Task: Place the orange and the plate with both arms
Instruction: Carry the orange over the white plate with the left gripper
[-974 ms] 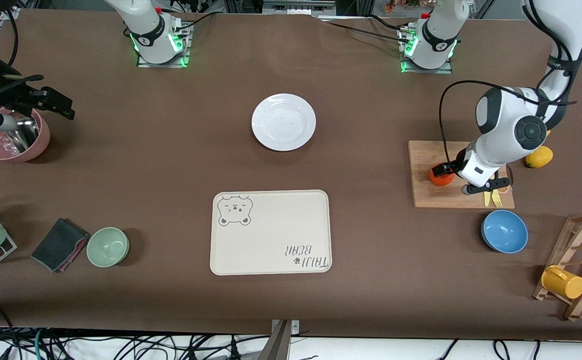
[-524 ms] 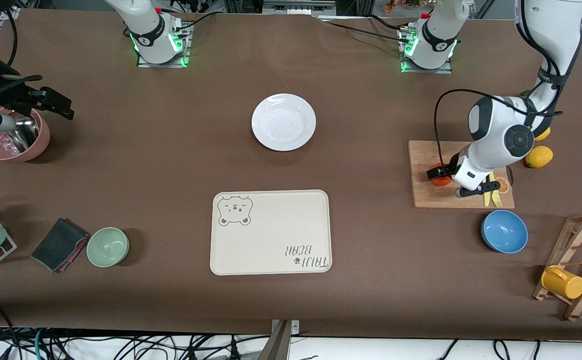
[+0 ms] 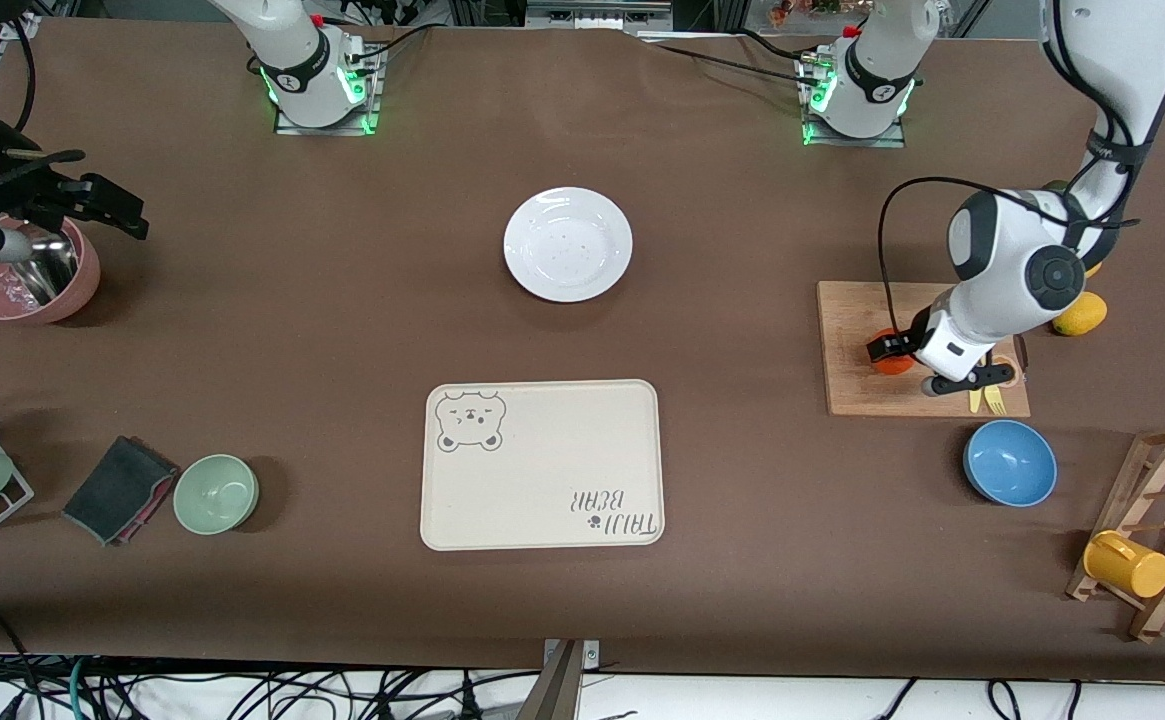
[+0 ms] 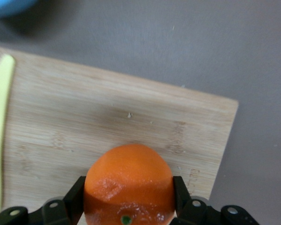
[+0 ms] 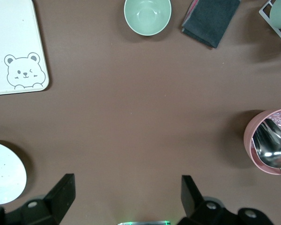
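Left wrist view: we see the left gripper (image 4: 127,206) clamped at three and nine o'clock on the small, firm, smooth-skinned red-orange orange (image 4: 129,180); right wrist view: the waiting right gripper (image 5: 126,194) gapes empty above bare table.

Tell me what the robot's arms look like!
Both arms, the left arm and the right arm, have smooth white rounded shells with black joint rings. Black cables loop along the left arm. Green lights glow at both bases. Each end effector is black with two blocky fingers: the left end effector and the right end effector.

The small round red-orange fruit (image 4: 128,180) is held on a wooden board. The round white glossy plate (image 3: 568,244) lies empty on the desk.
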### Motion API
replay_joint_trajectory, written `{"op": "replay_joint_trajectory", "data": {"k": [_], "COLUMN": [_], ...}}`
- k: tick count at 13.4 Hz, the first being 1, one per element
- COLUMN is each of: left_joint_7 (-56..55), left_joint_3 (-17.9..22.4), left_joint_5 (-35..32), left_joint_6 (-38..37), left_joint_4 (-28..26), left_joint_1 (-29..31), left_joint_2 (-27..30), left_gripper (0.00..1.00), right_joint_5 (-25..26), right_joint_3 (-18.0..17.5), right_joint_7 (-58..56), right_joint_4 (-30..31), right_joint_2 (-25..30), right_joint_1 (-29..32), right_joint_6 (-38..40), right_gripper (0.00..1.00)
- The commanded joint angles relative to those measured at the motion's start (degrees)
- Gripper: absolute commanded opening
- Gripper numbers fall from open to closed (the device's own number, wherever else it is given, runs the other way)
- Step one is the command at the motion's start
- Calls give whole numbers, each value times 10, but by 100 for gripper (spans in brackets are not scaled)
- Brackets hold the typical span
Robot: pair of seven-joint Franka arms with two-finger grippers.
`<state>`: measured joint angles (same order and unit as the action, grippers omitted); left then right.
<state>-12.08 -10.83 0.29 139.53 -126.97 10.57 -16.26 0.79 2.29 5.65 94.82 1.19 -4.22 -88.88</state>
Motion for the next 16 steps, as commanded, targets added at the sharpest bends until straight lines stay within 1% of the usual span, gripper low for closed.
{"op": "replay_joint_trajectory", "data": {"k": [1,2,4,6,8,12,15,16], "left_joint_7": [3,-3,-34,-36,-43,-125,-202,-237], "left_joint_3": [-54,-77,-110,-112,-113,-126,-125,-123], "left_joint_5": [-3,2,69,112,151,151,145,126], "left_joint_6": [-30,-30,-28,-17,-15,7,7,7], "left_joint_4": [-11,-8,-1,11,28,55,81,95], "left_joint_1": [3,2,-13,-48,-83,-179,-269,-293], "left_joint_2": [96,110,113,106,89,46,15,-2], "left_gripper": [0,0,0,0,0,0,0,0], "right_joint_5": [-9,-9,-9,-8,-8,-15,-56,-65], "right_joint_3": [1,1,0,-3,-2,-1,-4,-4], "right_joint_7": [-10,-11,-11,-12,-9,-8,-24,-25], "right_joint_4": [-13,-13,-13,-10,-12,-13,-7,-4], "right_joint_2": [-3,-3,-7,-12,-18,-33,-43,-44], "right_joint_1": [1,1,1,-1,0,0,-5,-6], "right_joint_6": [12,12,12,26,40,49,54,56], "right_gripper": [100,100,100,100,100,100,100,100]}}
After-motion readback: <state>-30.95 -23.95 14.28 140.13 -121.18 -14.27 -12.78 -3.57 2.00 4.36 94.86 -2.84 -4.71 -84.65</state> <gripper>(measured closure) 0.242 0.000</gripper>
